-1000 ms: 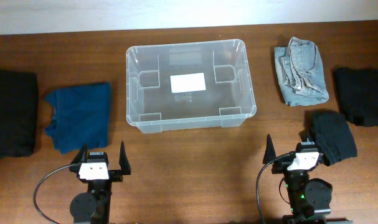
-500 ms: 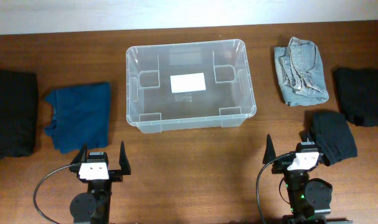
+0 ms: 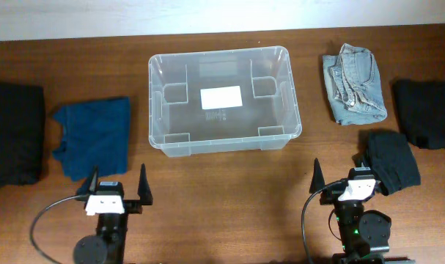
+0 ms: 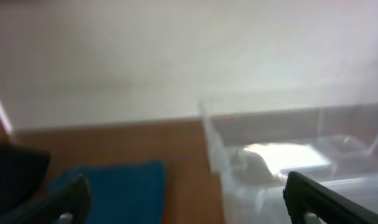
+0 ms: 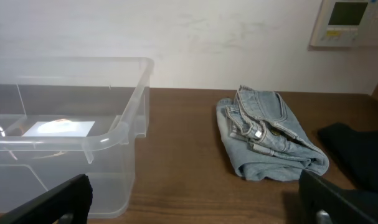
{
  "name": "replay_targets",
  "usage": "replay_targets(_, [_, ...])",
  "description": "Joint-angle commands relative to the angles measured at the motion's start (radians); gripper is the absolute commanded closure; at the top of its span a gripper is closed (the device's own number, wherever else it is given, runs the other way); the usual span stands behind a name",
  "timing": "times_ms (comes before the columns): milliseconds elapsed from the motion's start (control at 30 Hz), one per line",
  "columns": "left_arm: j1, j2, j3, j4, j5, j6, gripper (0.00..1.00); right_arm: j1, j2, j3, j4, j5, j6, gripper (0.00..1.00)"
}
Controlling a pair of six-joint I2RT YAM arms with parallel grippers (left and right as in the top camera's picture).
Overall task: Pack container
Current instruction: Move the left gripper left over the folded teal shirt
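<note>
Currently: container (image 3: pixel 222 121) sits mid-surface, long axis left to right, ahead of and between your arms. Left pincer (image 3: pixel 119 173) and right pincer (image 3: pixel 340 167) are both released, empty, roughly equally near.

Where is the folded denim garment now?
In the overhead view the folded light blue denim garment lies on the wooden table, right of the clear plastic container; one black cloth further right, another black cloth nearer the robot.

On the table (image 3: pixel 229 183) the container (image 3: pixel 221 50) lies ahead of my left pincer (image 3: pixel 119 173) and right pincer (image 3: pixel 339 165), a folded shirt (image 3: pixel 94 137) to its left, jeans (image 3: pixel 354 84) to its right.
</note>
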Motion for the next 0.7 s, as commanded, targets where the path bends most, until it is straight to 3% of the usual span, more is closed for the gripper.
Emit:
replay_targets(0, [0.004,0.032,0.18,-0.071,0.054,0.064,0.01,0.006,-0.008,-0.005,-0.006,-0.002,0.001,0.02])
replay_targets(167, [0.004,0.171,0.426,-0.298,-0.068,0.094,0.01,0.006,-0.008,-0.005,-0.006,-0.002,0.001,0.02])
replay_targets(300, [0.004,0.369,0.691,-0.591,-0.149,0.113,0.01,0.006,-0.008,-0.005,-0.006,-0.002,0.001,0.02])
replay_targets(500, [0.004,0.574,1.053,-0.957,-0.052,0.113,0.01,0.006,-0.008,-0.005,-0.006,-0.002,0.001,0.01])
replay_targets(667, [0.004,0.621,1.225,-1.029,-0.034,0.112,0.01,0.006,-0.008,-0.005,-0.006,-0.002,0.001,0.02])
